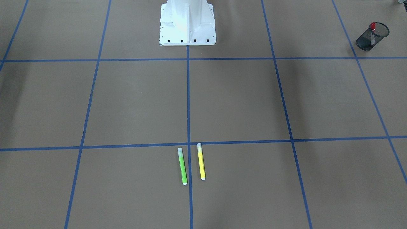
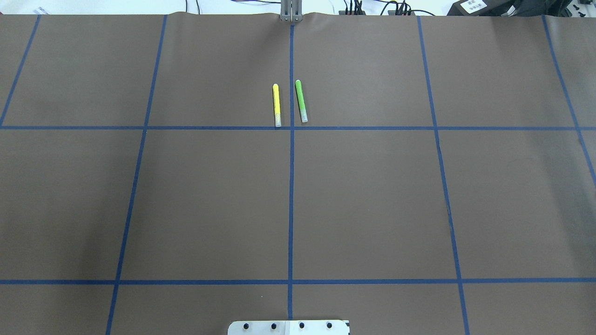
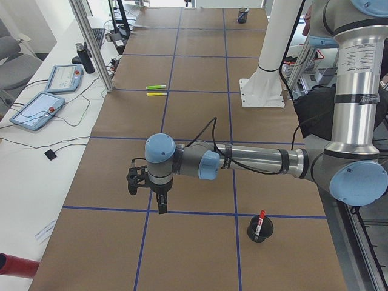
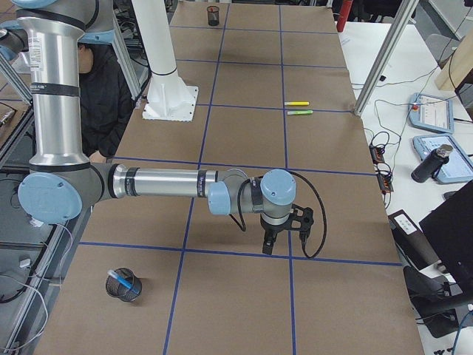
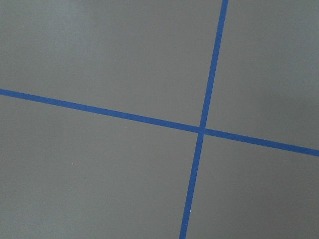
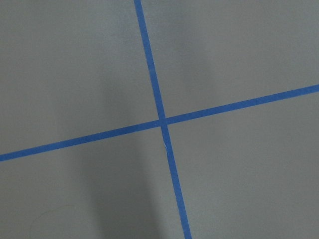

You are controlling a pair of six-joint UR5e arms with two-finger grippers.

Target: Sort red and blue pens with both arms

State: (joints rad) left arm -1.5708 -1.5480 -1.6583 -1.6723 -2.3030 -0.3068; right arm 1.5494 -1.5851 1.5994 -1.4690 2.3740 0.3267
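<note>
The red pen (image 1: pixel 372 29) stands cap-up in a black mesh cup (image 1: pixel 373 40) at the table's end on the robot's left. The blue pen (image 4: pixel 126 281) lies slanted inside a second mesh cup (image 4: pixel 124 288) at the opposite end. Judged from this, both colours are already sorted, one to each side.

The left arm (image 3: pixel 254 160) reaches out high over the table (image 2: pixel 372 209), well apart from the red pen's cup. The right arm (image 4: pixel 162 183) also reaches out high on its side, well clear of the blue pen's cup. Each arm's jaws point down over a crossing of blue tape (image 5: pixel 202 130), and each wrist view shows only bare brown surface and tape. The jaws show only in the side views, so I cannot tell whether they are apart or together. Nothing can be seen held in them.

A green pen (image 1: pixel 182 167) and a yellow pen (image 1: pixel 201 162) lie side by side, not touching, at the far middle of the table, either side of the centre tape line.

The likeliest error from here is picking up the green or yellow pen, which belongs to neither colour group. Each cup also looks light and sits not far from its arm's elbow. A wide, low swing back could clip a cup, tip it and spill its pen. The red pen stands well above its rim, so a low pass over that cup could catch it.
</note>
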